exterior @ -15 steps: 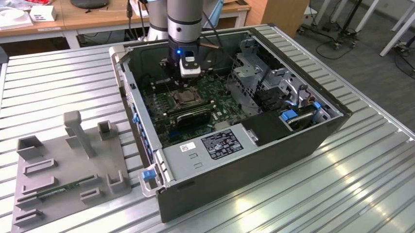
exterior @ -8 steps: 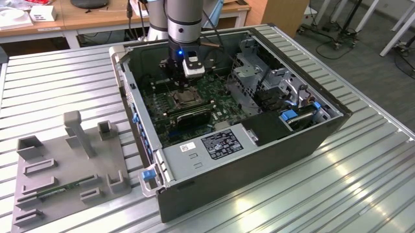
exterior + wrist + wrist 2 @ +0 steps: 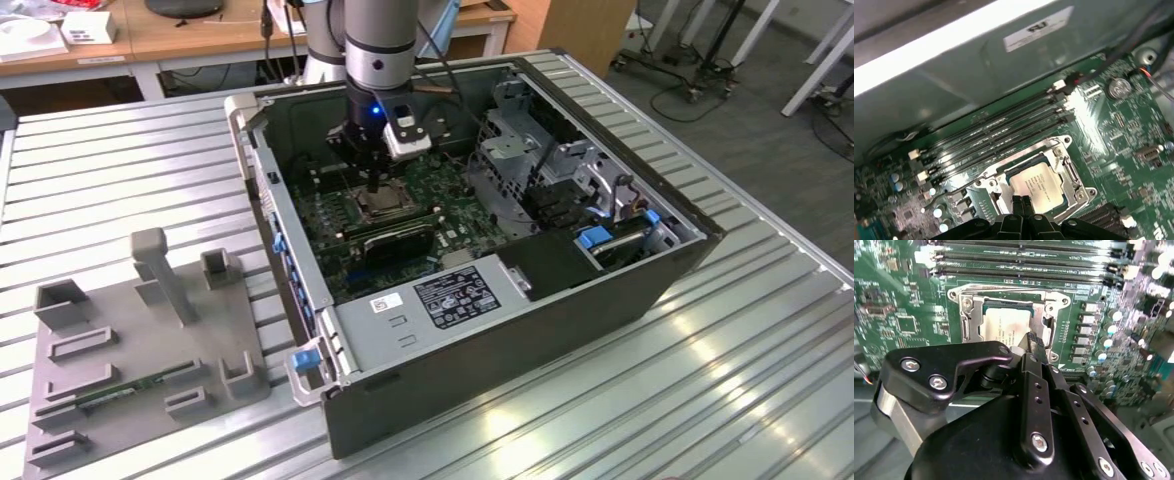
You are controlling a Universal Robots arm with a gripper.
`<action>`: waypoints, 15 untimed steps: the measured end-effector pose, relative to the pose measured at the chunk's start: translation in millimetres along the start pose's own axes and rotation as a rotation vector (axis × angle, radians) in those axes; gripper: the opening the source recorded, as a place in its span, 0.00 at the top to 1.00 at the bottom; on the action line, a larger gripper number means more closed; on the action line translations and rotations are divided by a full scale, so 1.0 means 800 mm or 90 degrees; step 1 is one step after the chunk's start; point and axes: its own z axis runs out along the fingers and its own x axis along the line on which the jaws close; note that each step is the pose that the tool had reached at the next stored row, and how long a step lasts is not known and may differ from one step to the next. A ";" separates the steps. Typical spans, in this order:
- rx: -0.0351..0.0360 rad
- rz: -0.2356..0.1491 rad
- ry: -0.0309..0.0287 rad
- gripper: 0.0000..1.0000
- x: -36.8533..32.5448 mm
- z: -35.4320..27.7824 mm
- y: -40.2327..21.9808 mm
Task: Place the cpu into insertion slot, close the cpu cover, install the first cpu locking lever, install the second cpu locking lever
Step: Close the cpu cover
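The cpu (image 3: 1037, 186), a small square chip with a silvery-tan top, lies flat in the insertion slot (image 3: 1075, 176) on the green board inside the open computer case. The silver cpu cover (image 3: 990, 183) lies down around the chip, which shows through its window. My gripper (image 3: 1021, 202) is shut, its fingertips together at the cover's edge beside the chip, with nothing between them. In the second wrist view the gripper (image 3: 1034, 342) hangs over the cpu (image 3: 1003, 328) and the cover (image 3: 1048, 315). A thin wire lever (image 3: 949, 193) sticks out from the socket's corner. In the exterior view the gripper (image 3: 378, 188) stands just above the cpu (image 3: 384, 206).
Long black memory slots (image 3: 999, 131) run beside the socket. A dark heatsink block (image 3: 398, 240), a metal drive cage (image 3: 521, 150) and the power supply (image 3: 447, 295) crowd the case. A grey fixture tray (image 3: 134, 340) lies on the slatted table at the exterior view's left.
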 end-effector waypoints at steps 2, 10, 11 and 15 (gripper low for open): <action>0.0002 -0.023 0.0008 0.89 0.0000 0.0006 0.0000; 0.0013 -0.132 0.0045 0.89 0.0000 0.0035 -0.0001; 0.0014 -0.143 0.0048 0.89 0.0000 0.0038 -0.0001; 0.0018 -0.190 0.0060 0.89 0.0000 0.0049 -0.0002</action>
